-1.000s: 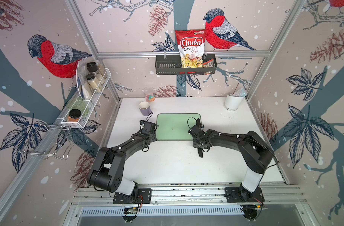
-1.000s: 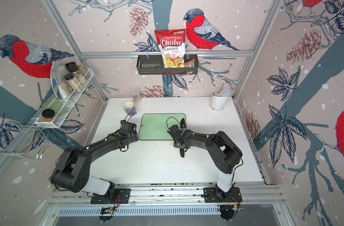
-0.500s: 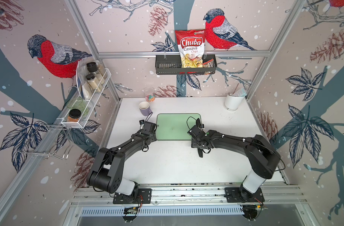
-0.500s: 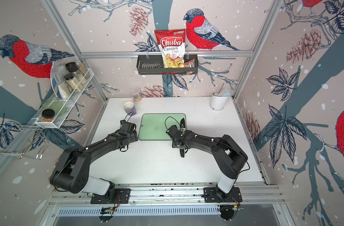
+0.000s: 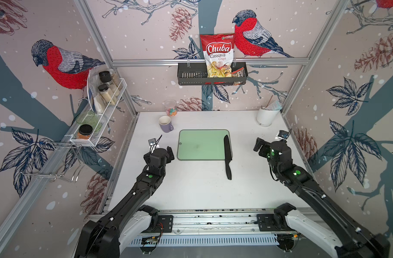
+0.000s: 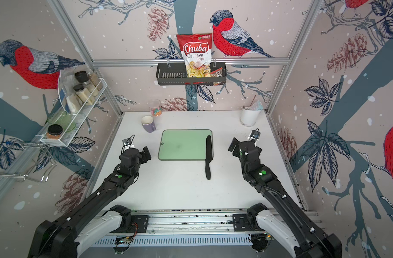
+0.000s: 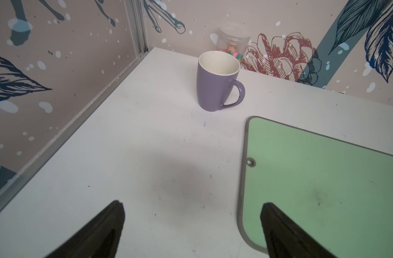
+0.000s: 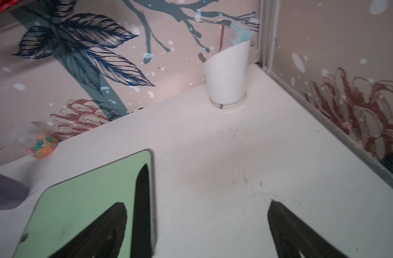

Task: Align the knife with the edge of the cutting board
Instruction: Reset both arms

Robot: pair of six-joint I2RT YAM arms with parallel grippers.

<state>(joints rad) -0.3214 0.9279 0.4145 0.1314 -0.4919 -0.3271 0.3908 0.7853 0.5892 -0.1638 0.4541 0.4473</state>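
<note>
The pale-green cutting board (image 5: 202, 144) (image 6: 182, 144) lies flat mid-table. The black knife (image 5: 227, 154) (image 6: 208, 154) lies along its right short edge, blade on the board, handle sticking out over the table toward the front. My left gripper (image 5: 171, 152) (image 7: 192, 204) hovers open just left of the board (image 7: 325, 178), holding nothing. My right gripper (image 5: 259, 146) (image 8: 197, 203) is open and empty, well to the right of the knife (image 8: 142, 201) and near the right wall. The board's right edge also shows in the right wrist view (image 8: 79, 201).
A purple mug (image 5: 166, 124) (image 7: 215, 84) and a clear candy jar (image 5: 170, 107) stand at the back left. A white holder (image 5: 267, 116) (image 8: 226, 78) stands in the back right corner. A wire shelf (image 5: 97, 125) hangs on the left wall and a black basket (image 5: 213, 76) on the back wall.
My right gripper has opened, let go of the knife and drawn back to the right. The left gripper has opened wider and drawn back to the left, turning. The knife stays along the board's right edge.
</note>
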